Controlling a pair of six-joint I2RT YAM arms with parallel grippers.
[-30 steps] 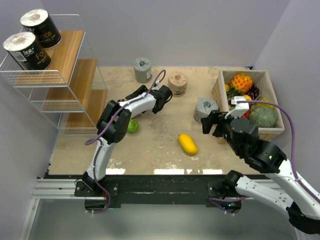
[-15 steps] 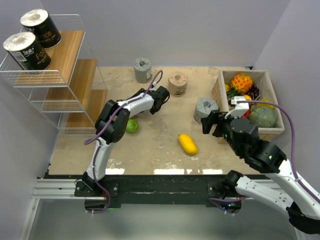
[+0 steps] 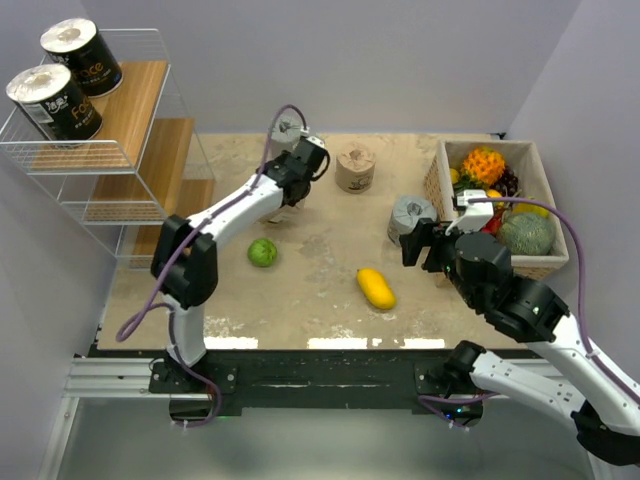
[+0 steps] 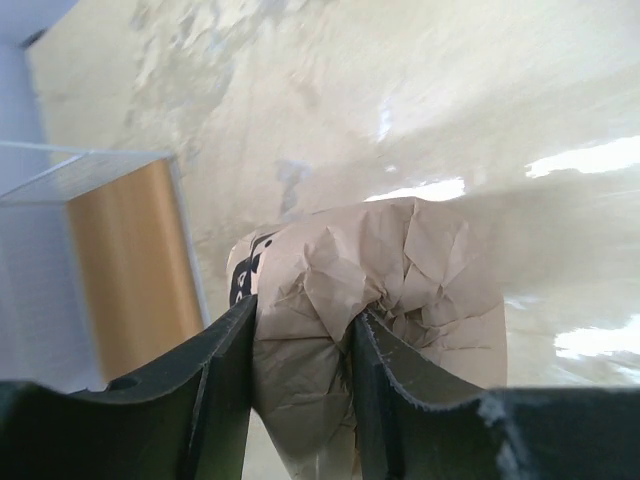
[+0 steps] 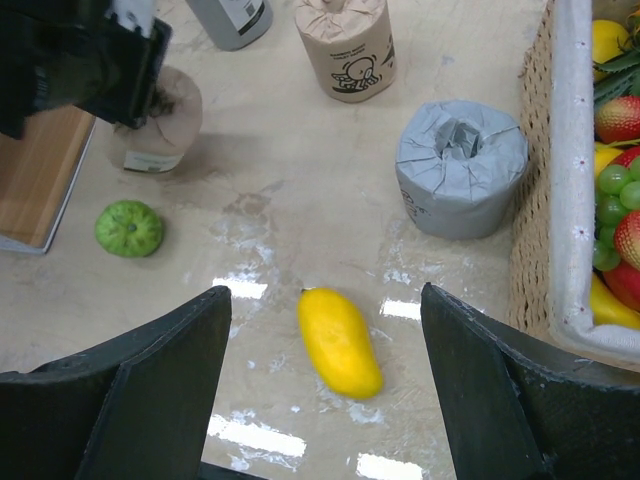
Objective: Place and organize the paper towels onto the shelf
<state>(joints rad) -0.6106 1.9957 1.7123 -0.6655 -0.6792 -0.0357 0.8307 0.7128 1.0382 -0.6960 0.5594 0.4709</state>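
Note:
My left gripper (image 3: pixel 288 190) is shut on the crumpled top of a tan paper towel roll (image 4: pixel 400 290). The right wrist view shows this roll (image 5: pixel 165 125) upright, at or just above the table. A grey roll (image 3: pixel 285 128) stands just behind the gripper. Another tan roll (image 3: pixel 355 170) and a second grey roll (image 3: pixel 412 218) stand mid-table. Two black rolls (image 3: pixel 55 100) (image 3: pixel 82 55) stand on the top tier of the white wire shelf (image 3: pixel 150 130). My right gripper (image 3: pixel 420 245) is open and empty, above the yellow fruit.
A green fruit (image 3: pixel 263 251) lies near the shelf's lowest board (image 5: pixel 35 175). A yellow fruit (image 3: pixel 376 288) lies in the middle front. A box of fruit (image 3: pixel 435 185) stands at the right, close to the second grey roll.
My left arm has stretched out. Its gripper has moved toward the back left, closer to the grey roll. The right arm has hardly moved.

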